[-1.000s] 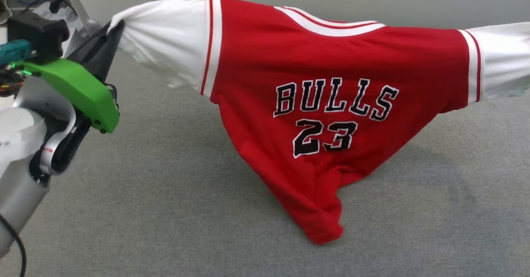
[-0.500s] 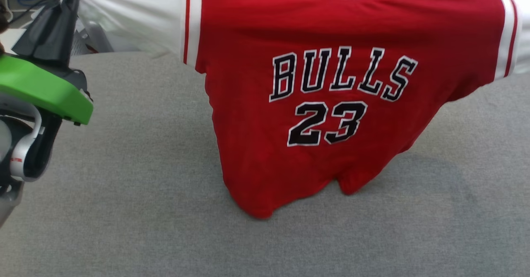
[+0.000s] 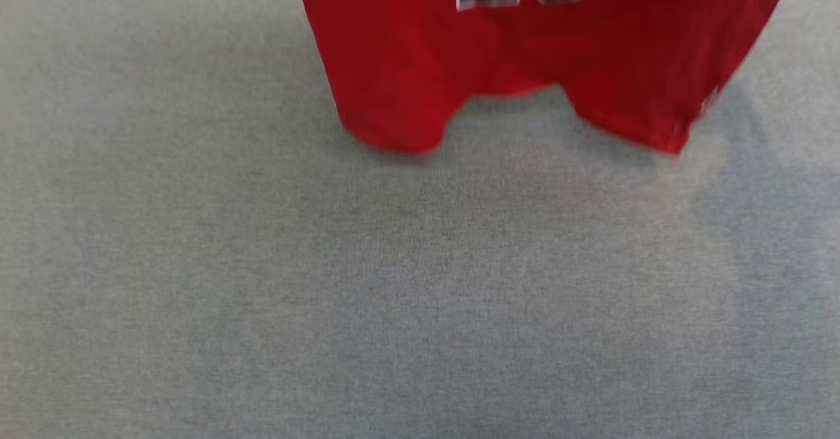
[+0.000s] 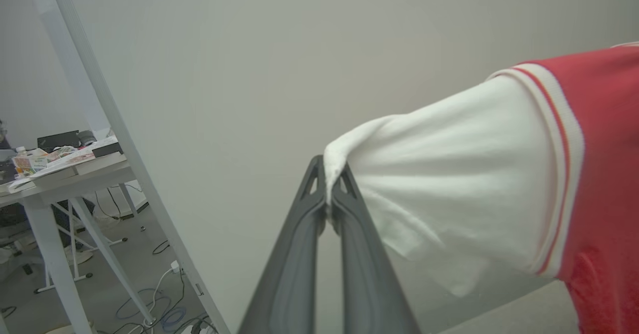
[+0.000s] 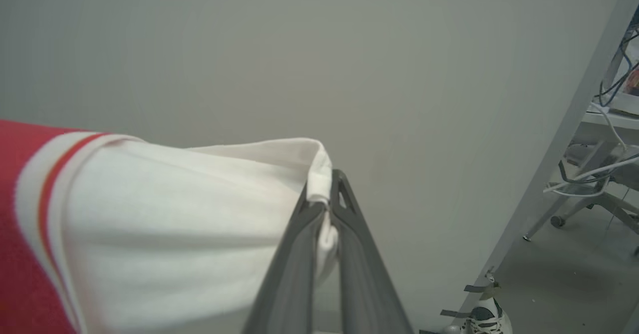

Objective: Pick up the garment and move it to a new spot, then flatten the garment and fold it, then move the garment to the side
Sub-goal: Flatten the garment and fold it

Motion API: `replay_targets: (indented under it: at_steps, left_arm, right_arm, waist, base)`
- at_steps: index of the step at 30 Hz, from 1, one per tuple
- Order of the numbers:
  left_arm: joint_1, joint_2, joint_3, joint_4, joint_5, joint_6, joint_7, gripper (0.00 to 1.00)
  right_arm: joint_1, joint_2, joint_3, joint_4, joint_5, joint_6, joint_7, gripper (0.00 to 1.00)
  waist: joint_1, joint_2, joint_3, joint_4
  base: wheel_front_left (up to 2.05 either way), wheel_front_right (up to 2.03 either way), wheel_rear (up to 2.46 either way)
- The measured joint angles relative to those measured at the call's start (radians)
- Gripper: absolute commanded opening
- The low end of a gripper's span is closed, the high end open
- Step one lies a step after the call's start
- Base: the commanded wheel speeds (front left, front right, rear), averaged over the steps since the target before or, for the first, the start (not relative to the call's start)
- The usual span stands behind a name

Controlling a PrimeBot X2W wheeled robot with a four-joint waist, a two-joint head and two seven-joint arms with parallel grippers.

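Left wrist view, left claw point(image 4: 329, 171) clamped on one white sleeve of the garment point(image 4: 449, 189), right claw point(image 5: 325, 184) gripping the other

You see the lower part of the red garment point(image 3: 525, 52) hanging at the top edge, blurred, with the bottoms of its black, white-edged digits just showing. Its hem dips in two lobes over the grey fabric surface point(image 3: 328, 294).
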Motion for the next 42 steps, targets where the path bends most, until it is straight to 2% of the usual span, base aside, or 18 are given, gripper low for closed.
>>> replay_targets:
  at_steps: [6,12,20,23,28,36,42]
  left_arm:
    - [-0.240,-0.051,0.007,0.144,0.054,-0.072,0.010,0.00]
    - [-0.466,-0.135,0.001,0.312,0.091,-0.125,0.005,0.00]
    - [-0.654,-0.225,-0.016,0.526,0.163,-0.177,-0.114,0.00]
    - [-0.646,-0.263,-0.037,0.630,0.167,-0.203,-0.168,0.00]
    - [-0.582,-0.292,-0.047,0.686,0.136,-0.220,-0.202,0.00]
    - [-0.360,-0.356,-0.078,0.733,0.082,-0.237,-0.245,0.00]
    - [-0.154,-0.412,-0.100,0.734,0.030,-0.242,-0.258,0.00]
  right_arm:
    - [-0.258,0.034,0.035,0.150,-0.071,0.000,-0.080,0.00]
    - [-0.473,0.083,0.039,0.332,-0.150,0.000,-0.186,0.00]
    - [-0.655,0.155,-0.020,0.535,-0.237,0.000,-0.361,0.00]
    - [-0.662,0.185,-0.025,0.633,-0.241,0.000,-0.430,0.00]
    - [-0.616,0.193,-0.009,0.673,-0.227,0.000,-0.472,0.00]
    - [-0.420,0.193,0.017,0.713,-0.131,0.000,-0.519,0.00]
    - [-0.224,0.169,0.094,0.704,-0.037,0.000,-0.516,0.00]
  waist:
    - [0.0001,0.0000,0.135,-0.003]
    - [0.0002,0.0000,0.260,-0.006]
    - [0.0002,0.0000,0.385,-0.008]
    - [0.0002,0.0000,0.422,-0.004]
    - [0.0002,0.0000,0.427,0.006]
    - [0.0001,0.0000,0.375,0.012]
    - [0.0000,0.0000,0.308,0.016]
  base:
    - [0.00,0.00,0.00]
    - [0.00,0.00,0.00]
    - [0.00,0.00,0.00]
    - [0.00,0.00,0.00]
    - [0.00,0.00,0.00]
    - [0.00,0.00,0.00]
    - [0.00,0.00,0.00]
